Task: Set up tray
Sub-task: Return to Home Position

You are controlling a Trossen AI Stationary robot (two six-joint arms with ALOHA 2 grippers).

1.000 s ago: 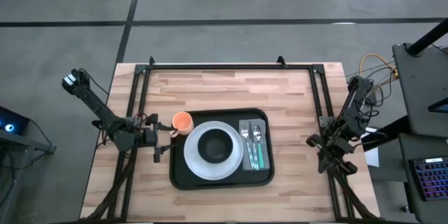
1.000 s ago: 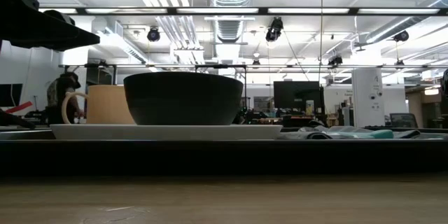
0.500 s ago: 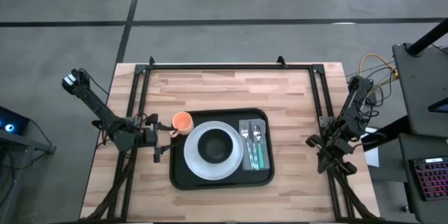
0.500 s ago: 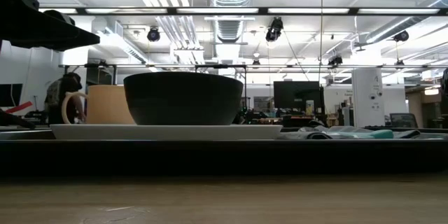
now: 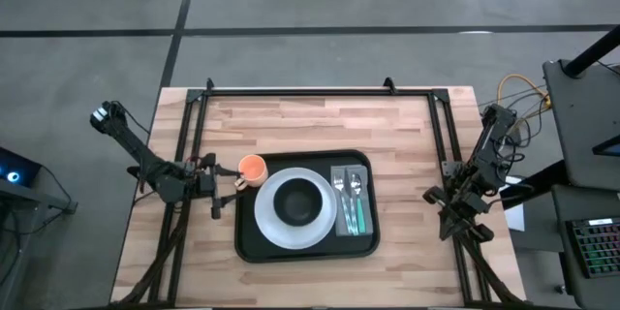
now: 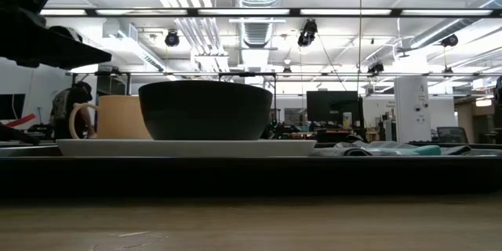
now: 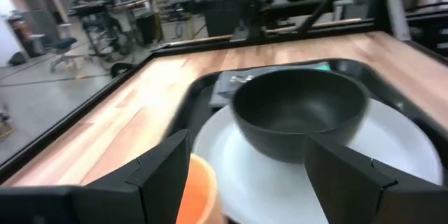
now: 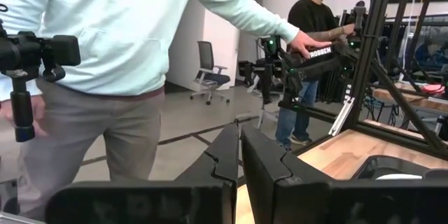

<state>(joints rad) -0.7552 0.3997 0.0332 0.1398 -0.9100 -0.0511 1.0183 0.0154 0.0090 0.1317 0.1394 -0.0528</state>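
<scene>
**Colleague:** Where was the tray when you checked?

**Me:** The tray [image 5: 247,247] lay near the middle of the desk [image 5: 291,121], a little toward its near edge. It carried the white plate [image 5: 263,215] with the black bowl [image 5: 296,201] on it, and the cutlery [image 5: 351,199] along the tray's right side. An orange cup [image 5: 252,168] sat at the tray's far left corner. I couldn't tell whether it rested on the rim or just off it.

**Colleague:** And the arms?

**Me:** My left gripper [image 5: 225,184] hung released, fingers wide apart, near the desk's left edge and just beside that cup. The right gripper [image 8: 240,136] was clenched on nothing, out by the desk's right edge.

**Colleague:** Which step, then?

**Me:** I judged the laying-out finished and the step in hand to be parking the arms. The next move called for drawing the left arm away from the cup without clipping it
</scene>
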